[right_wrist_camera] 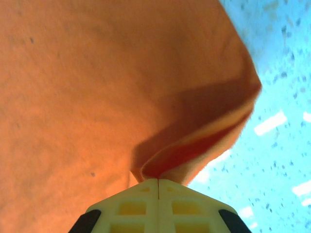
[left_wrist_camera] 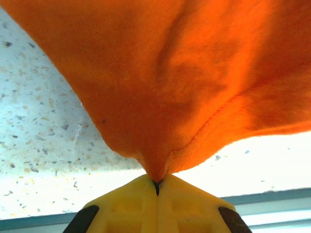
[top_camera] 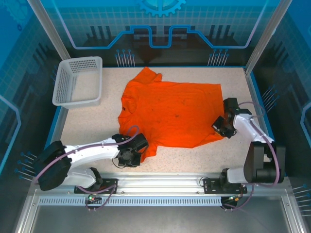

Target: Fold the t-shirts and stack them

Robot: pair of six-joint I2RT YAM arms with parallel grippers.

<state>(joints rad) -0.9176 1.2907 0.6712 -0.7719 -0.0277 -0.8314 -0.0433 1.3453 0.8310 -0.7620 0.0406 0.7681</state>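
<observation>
One orange t-shirt (top_camera: 170, 111), clenched by left tool (left_wrist_camera: 156, 185) and right tool (right_wrist_camera: 159, 182); one basket (top_camera: 77, 101) apart.

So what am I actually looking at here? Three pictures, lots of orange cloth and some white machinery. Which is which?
These are two white robot arms bolted to a speckled table. The wide picture is taken from above and behind them, with the left arm on the left and the right arm on the right. An orange t-shirt lies spread on the table, and a white plastic basket sits at the far left corner. The two close-ups come from a small camera on each wrist. In them, the yellow left fingers and right fingers are pinched shut, each on a bit of the shirt's edge.
</observation>
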